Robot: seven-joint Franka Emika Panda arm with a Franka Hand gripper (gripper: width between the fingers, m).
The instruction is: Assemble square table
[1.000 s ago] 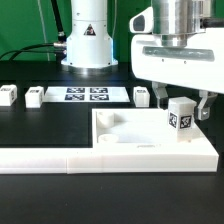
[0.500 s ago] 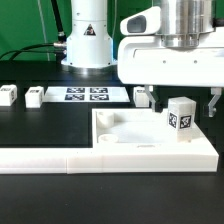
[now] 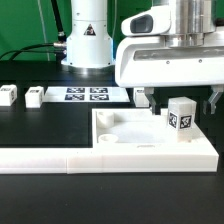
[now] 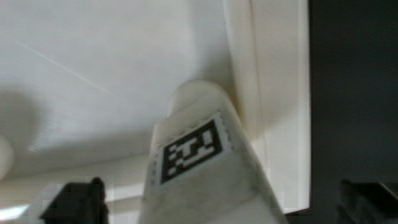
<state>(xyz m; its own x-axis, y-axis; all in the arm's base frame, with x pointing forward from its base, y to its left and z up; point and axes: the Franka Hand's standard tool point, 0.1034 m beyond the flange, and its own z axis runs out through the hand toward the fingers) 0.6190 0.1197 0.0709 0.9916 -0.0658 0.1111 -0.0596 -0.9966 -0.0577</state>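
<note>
We see the big white tabletop [image 3: 140, 135] lying flat on the black table [image 3: 40, 125], toward the exterior view's right. It sits close behind a long low white wall [image 3: 50, 157]. One small white leg [image 3: 180, 113] stands upright on the tabletop, near its front right corner, with its black-and-white tag turned toward us. The gripper [image 3: 178, 103] hangs right over this leg, and its jaws are wide open. One dark finger [image 3: 143, 99] is on one side of the leg and the other finger [image 3: 213, 100] is on the other side. We see a gap between each finger and the leg, so the gripper holds nothing. In the wrist view we look down on the same leg [image 4: 192, 150], with the tabletop [image 4: 89, 80] under it. The dark fingertips [image 4: 75, 200] stand apart from it on both sides. Two more small legs, the first spare leg [image 3: 9, 95] and the second spare leg [image 3: 35, 96], rest on the black table at the exterior view's left, well apart from the tabletop. The marker board [image 3: 85, 95] lies just beside them, in front of the arm's white base [image 3: 88, 45].
</note>
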